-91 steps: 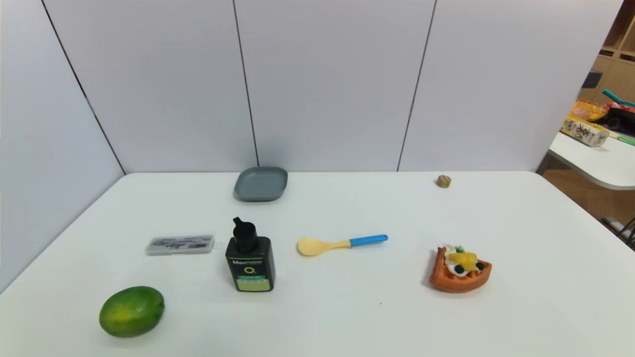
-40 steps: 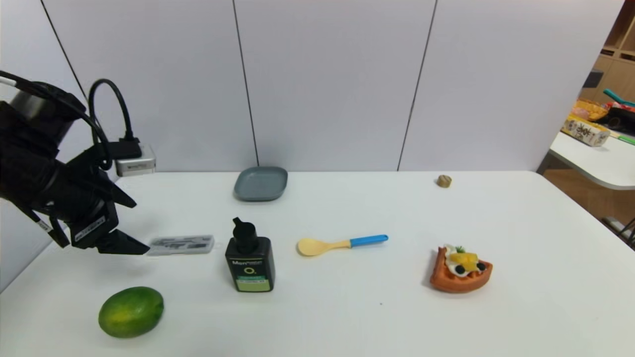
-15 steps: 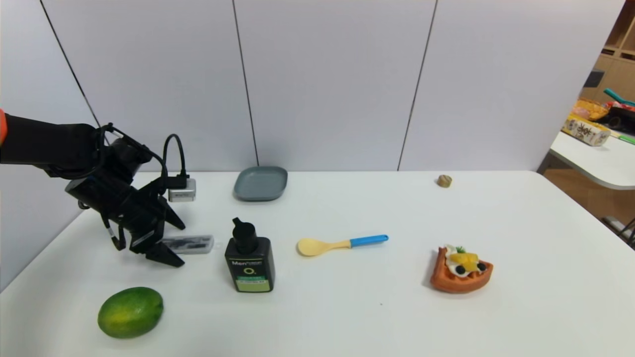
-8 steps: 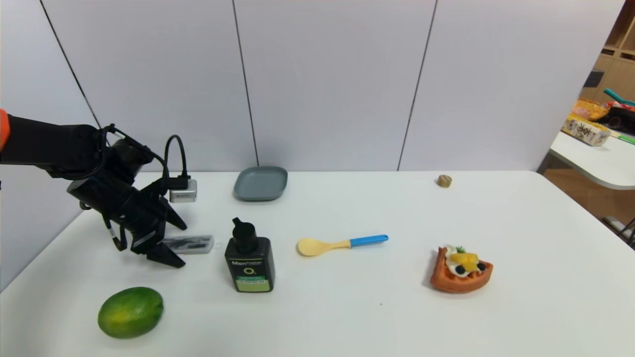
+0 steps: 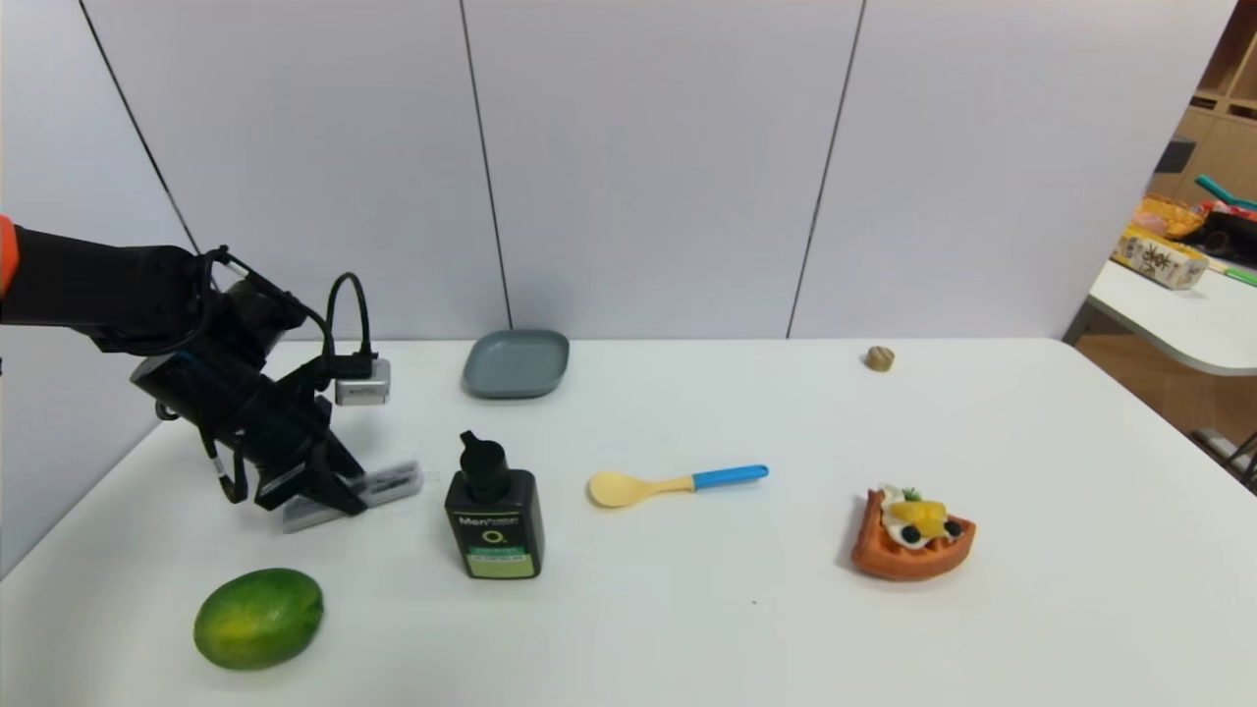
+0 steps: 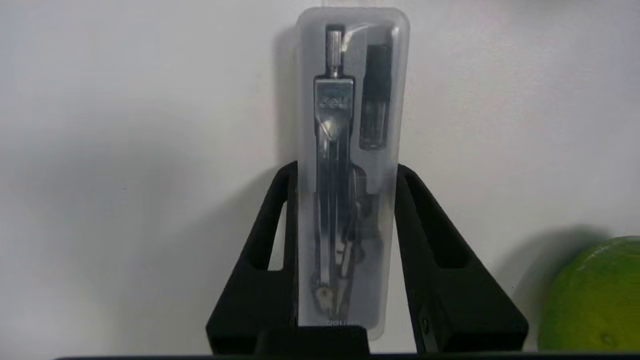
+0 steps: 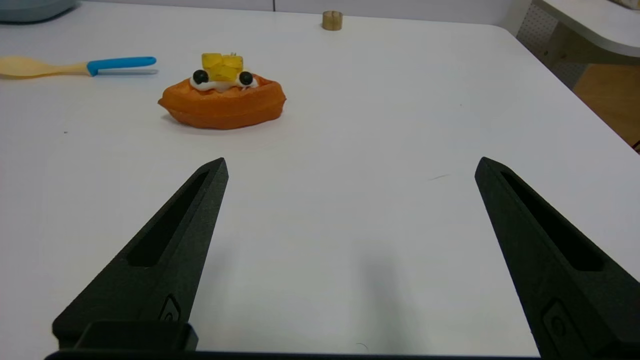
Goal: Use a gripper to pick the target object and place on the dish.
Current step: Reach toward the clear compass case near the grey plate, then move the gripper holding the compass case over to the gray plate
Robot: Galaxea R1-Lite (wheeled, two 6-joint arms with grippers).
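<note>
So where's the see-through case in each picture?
Head view: the clear case is at left, tilted, in the left gripper.
Left wrist view: the case fills the middle, between the fingers.
Right wrist view: not in it.
Shared landmark: the green fruit, also in the left wrist view.

The table carries one dish, one clear case, one bottle, one spoon, one waffle, one lime, one cork, with two grippers, left and right.
</note>
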